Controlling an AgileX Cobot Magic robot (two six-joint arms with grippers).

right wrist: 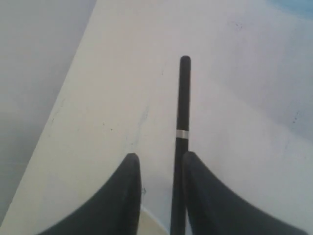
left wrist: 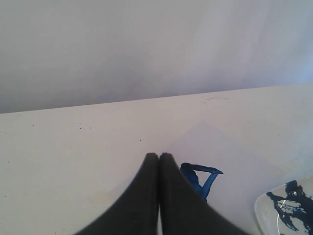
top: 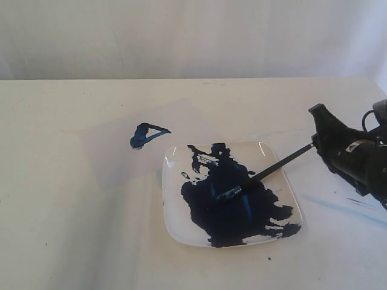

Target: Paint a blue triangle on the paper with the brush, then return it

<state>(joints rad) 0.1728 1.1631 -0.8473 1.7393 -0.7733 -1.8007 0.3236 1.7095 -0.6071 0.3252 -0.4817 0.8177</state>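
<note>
The pale paper (top: pixel 115 154) lies left of centre on the table, with the small blue triangle (top: pixel 145 135) painted on it. The brush (top: pixel 279 165) rests with its bristles in the paint on the white plate (top: pixel 172 205); its black handle slants over the plate's rim toward my right gripper (top: pixel 317 128). In the right wrist view the handle (right wrist: pixel 183 107) runs between that gripper's (right wrist: pixel 160 156) spread jaws, against one finger, with a clear gap to the other. My left gripper (left wrist: pixel 159 155) is shut on nothing, held high above the table.
A large dark blue paint pool covers much of the plate. Pale blue streaks (top: pixel 338 205) mark the table to the right of the plate, under the right arm. A corner of the plate (left wrist: pixel 264 208) shows in the left wrist view.
</note>
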